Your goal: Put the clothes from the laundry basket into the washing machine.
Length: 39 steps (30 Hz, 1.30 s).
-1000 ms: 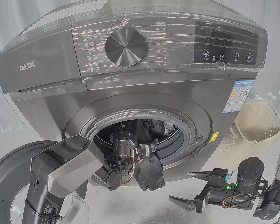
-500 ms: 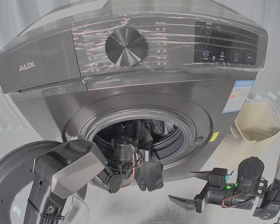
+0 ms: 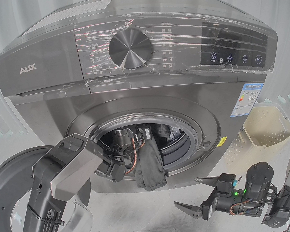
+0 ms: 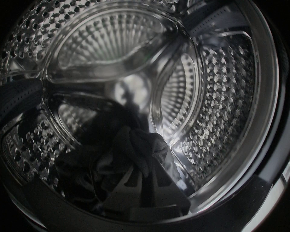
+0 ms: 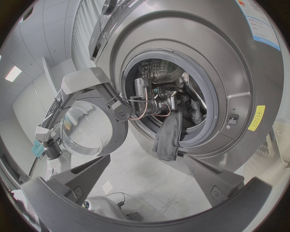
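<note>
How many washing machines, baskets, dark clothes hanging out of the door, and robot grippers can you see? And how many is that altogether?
washing machine: 1
laundry basket: 1
dark garment hanging over the door rim: 1
grippers: 2 (left gripper, right gripper)
Total: 5

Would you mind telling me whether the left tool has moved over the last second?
Yes. The left tool, shut on the dark garment, has risen and gone deeper into the drum, judged against the washing machine's door ring.
</note>
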{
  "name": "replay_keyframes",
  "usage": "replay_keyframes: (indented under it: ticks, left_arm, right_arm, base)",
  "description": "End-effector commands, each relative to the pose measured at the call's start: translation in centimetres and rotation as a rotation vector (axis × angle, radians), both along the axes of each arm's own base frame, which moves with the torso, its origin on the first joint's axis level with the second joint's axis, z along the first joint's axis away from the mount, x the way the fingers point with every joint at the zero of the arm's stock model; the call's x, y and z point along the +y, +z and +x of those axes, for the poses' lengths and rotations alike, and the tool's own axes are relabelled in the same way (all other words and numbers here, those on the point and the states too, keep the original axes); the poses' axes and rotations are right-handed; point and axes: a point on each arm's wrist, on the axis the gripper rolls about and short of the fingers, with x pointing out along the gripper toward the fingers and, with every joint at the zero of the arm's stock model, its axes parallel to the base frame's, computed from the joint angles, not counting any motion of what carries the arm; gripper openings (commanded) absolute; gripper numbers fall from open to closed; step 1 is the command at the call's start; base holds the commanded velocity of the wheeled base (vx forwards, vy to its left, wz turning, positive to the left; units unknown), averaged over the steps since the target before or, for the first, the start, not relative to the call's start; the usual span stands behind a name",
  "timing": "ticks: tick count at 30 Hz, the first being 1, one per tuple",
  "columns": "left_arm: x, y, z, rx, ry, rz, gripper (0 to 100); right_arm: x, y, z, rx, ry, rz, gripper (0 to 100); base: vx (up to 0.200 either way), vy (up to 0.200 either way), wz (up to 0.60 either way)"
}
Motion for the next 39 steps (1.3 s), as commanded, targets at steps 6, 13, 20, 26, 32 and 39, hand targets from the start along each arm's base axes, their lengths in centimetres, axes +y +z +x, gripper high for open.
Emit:
replay_keyframes:
  ticks: [6,13,20,26,32,39]
  left_arm:
    - [0.3,0.2,0.6,-0.036,0.023,-0.031,100]
    - [-0.1,-1.3,-1.6,0.058,-0.017,0.021,100]
    - [-0.3,-4.1,-5.3,0.201,-0.100,0.125,100]
    - [0.0,-5.6,-6.3,0.245,-0.109,0.179,100]
    - [0.1,-6.6,-6.3,0.264,-0.107,0.197,100]
    - [0.2,-6.7,-6.1,0.259,-0.108,0.190,0]
  right_arm:
    - [0.0,0.0,0.0,0.002,0.000,-0.001,100]
    - [0.0,0.0,0.0,0.001,0.001,-0.002,100]
    - [0.0,0.0,0.0,0.002,0.000,-0.001,100]
    - [0.0,0.0,0.0,0.002,0.000,-0.001,100]
    - [0.0,0.0,0.0,0.001,0.001,-0.002,100]
    - [0.0,0.0,0.0,0.000,0.002,-0.001,100]
  base:
    - [0.000,0.000,0.00]
    - [0.000,0.000,0.00]
    - [0.000,0.000,0.00]
    - [0.000,0.000,0.00]
    - [0.000,0.000,0.00]
    - [0.000,0.000,0.00]
